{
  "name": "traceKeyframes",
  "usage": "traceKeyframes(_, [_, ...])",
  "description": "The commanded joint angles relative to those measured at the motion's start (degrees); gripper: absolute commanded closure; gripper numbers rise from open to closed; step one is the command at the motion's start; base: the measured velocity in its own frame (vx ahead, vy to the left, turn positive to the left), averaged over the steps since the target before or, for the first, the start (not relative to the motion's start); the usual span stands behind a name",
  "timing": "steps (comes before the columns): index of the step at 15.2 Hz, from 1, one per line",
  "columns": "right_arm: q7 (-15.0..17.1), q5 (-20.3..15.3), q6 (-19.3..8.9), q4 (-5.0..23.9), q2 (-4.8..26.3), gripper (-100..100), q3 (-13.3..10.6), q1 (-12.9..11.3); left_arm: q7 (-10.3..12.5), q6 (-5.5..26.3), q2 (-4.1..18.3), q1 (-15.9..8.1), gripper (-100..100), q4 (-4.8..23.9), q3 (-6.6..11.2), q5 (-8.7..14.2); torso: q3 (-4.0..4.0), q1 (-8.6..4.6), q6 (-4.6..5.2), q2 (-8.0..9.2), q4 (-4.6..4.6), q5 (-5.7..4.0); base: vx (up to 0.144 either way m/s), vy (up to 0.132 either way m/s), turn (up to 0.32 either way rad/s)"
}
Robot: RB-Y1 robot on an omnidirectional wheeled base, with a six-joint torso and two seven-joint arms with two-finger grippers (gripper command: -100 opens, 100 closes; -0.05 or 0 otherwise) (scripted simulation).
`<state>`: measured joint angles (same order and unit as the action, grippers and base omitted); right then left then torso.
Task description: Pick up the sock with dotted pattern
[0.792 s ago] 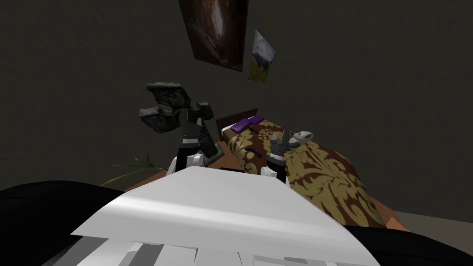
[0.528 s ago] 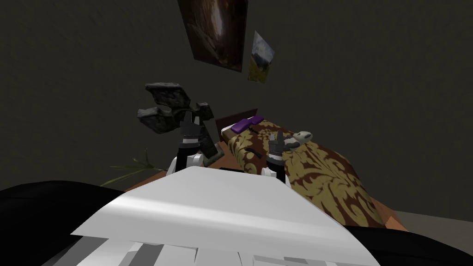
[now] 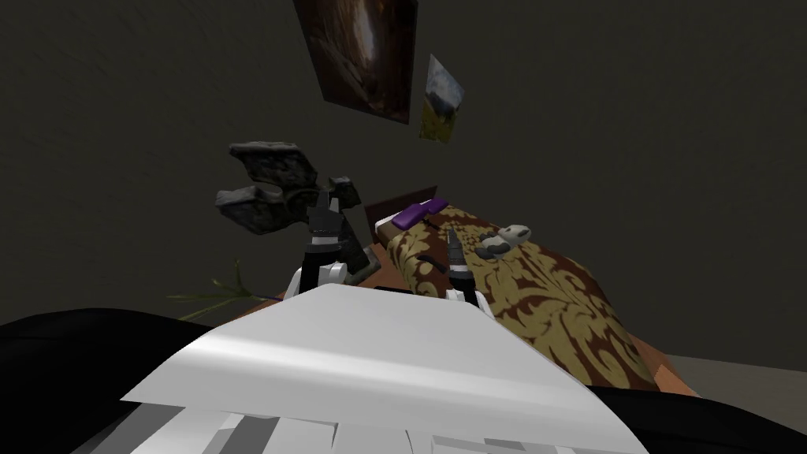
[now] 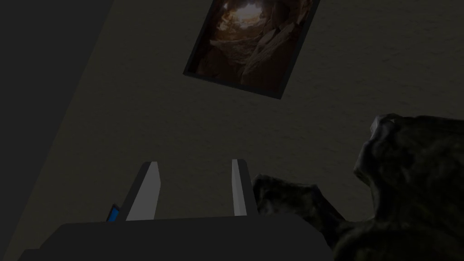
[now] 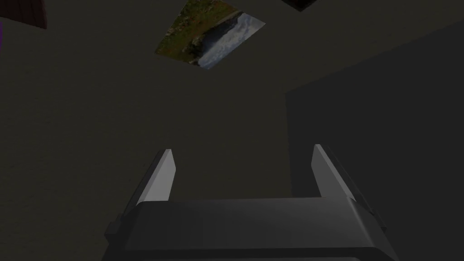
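Lying on one patterned bed (image 3: 552,299), one pale sock (image 3: 504,239); left hand (image 4: 195,164), right hand (image 5: 242,152) both parted, empty.

my head camera looks steeply down and forward over the bed (image 3: 552,299) to a dim wall (image 3: 630,118). the left wrist camera aims up along the left pincer (image 4: 195,162), close beside a dark lumpy shape (image 4: 408,181), and shares the large dark picture (image 4: 249,43) with the head view. the right wrist camera faces that wall along the right pincer (image 5: 243,149) and shares the small landscape picture (image 5: 208,34).
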<state>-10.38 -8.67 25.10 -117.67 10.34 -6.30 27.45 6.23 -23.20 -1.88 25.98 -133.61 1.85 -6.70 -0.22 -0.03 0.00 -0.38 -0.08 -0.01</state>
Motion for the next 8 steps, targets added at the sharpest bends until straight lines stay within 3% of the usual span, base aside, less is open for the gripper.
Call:
traceKeyframes(1, [-1.11, -1.67, -1.53, 2.4, 0.85, -100, -0.96, -0.77, 0.0, 0.0, 0.0, 0.0, 0, 0.0, 0.0, 0.0, 0.0, 0.0, 0.0, 0.0, 0.0, 0.0, 0.084, -0.004, -0.04])
traceKeyframes(8, [-5.05, -8.63, -7.13, 10.5, 3.98, -100, -4.46, -3.28, 0.0, 0.0, 0.0, 0.0, 0, 0.0, 0.0, 0.0, 0.02, 0.03, 0.0, 0.04, 0.0, 0.01, 0.077, 0.003, -0.043])
